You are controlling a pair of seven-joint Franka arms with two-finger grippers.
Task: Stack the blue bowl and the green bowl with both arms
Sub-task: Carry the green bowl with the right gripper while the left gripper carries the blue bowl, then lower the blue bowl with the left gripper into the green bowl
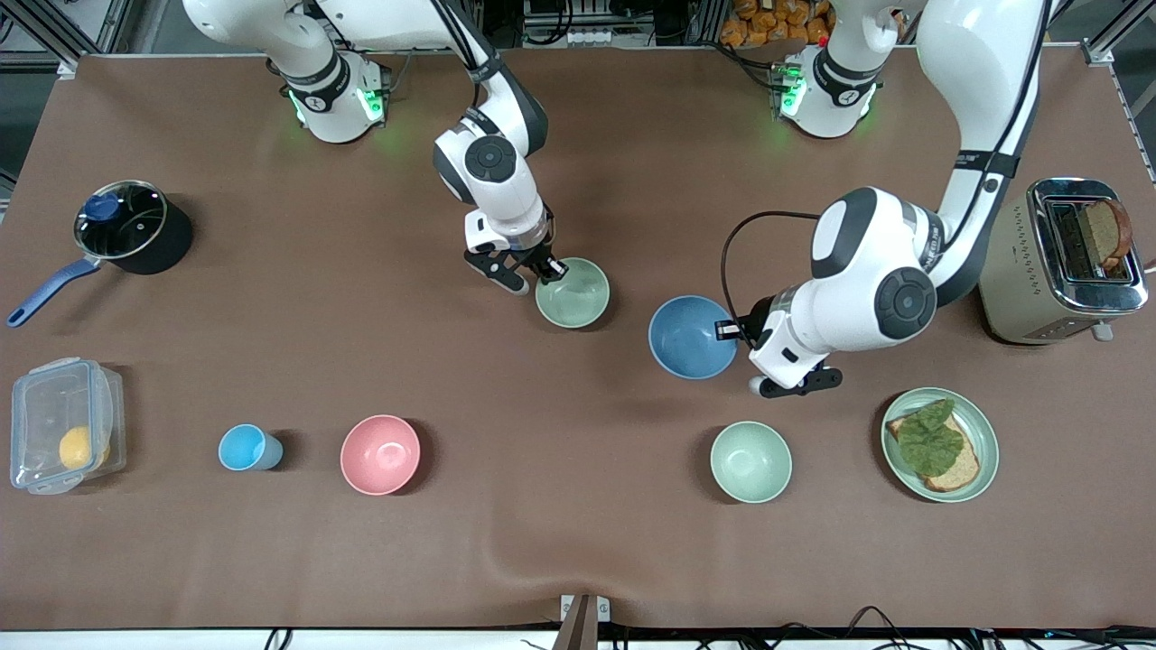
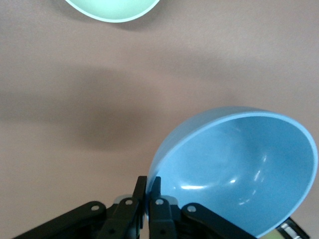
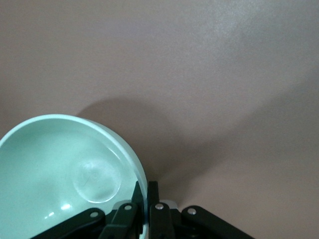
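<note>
The green bowl (image 1: 573,292) is pinched at its rim by the right end effector (image 1: 540,271), mid-surface; beside it, toward the left arm's end, the blue bowl (image 1: 692,337) is pinched, tilted, by the left end effector (image 1: 733,332). Both are gripped; stacking is judged not yet done.

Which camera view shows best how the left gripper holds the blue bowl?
The left wrist view: the left gripper is shut on the rim of the blue bowl. In the front view the grip on the bowl shows smaller. The right wrist view shows neither.
</note>
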